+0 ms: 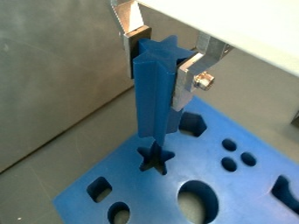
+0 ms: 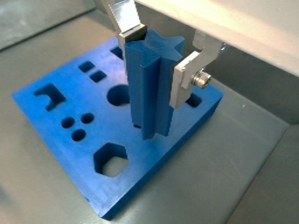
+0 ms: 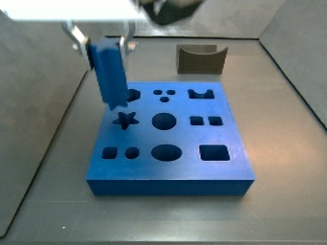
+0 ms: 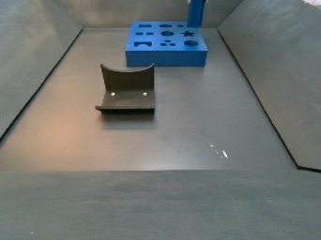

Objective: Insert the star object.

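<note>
The star object (image 1: 156, 96) is a tall blue peg with ridged star-profile sides. It stands upright between my gripper's (image 1: 162, 63) silver fingers, which are shut on its upper part. It shows the same way in the wrist view (image 2: 149, 87) with the gripper (image 2: 158, 61). Its lower end hangs just over the star-shaped hole (image 1: 155, 159) in the wide blue holed block (image 1: 233, 188). In a side view the peg (image 3: 109, 72) is over the block's left side, near the star hole (image 3: 124, 121). In a side view the peg (image 4: 197, 11) is at the far end.
A dark grey-brown notched block (image 3: 201, 59) stands behind the blue block; it also shows in a side view (image 4: 127, 89) mid-floor. Grey bin walls (image 4: 38, 84) slope up around the floor. The blue block (image 4: 167, 42) has several other shaped holes.
</note>
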You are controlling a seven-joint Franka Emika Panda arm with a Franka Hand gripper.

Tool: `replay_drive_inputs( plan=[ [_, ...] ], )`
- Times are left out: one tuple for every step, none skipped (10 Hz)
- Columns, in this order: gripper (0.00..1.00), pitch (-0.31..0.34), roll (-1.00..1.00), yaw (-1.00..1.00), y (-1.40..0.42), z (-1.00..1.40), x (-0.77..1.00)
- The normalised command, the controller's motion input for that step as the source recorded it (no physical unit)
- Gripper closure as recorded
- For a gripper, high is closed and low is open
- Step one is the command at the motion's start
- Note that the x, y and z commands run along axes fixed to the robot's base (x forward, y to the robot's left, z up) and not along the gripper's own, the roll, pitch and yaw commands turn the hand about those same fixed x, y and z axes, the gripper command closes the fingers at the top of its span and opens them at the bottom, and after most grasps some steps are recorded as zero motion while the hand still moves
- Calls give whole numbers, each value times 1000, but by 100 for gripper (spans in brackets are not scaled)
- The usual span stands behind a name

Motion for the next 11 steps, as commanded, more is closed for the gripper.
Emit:
replay_drive_inputs(
  plan=[
    [100, 0, -39, -217, 0, -440, 0],
    [100, 0, -64, -203, 0, -406, 6],
    [100, 0, -69, -166, -37, -377, 77],
    [100, 0, -93, -189, -120, -331, 94],
    [100, 0, -91, -151, -146, -317, 151],
    [100, 0, -76, -80, -146, -394, 180],
    [100, 0, -76, 0, -183, -431, 186],
    [100, 0, -63, 17, -237, -431, 200],
    [100, 21, 0, 117, -131, -466, 263],
    [100, 0, 57, 417, -29, -417, 9],
    [100, 0, 63, 514, -20, -391, 57]
  ],
)
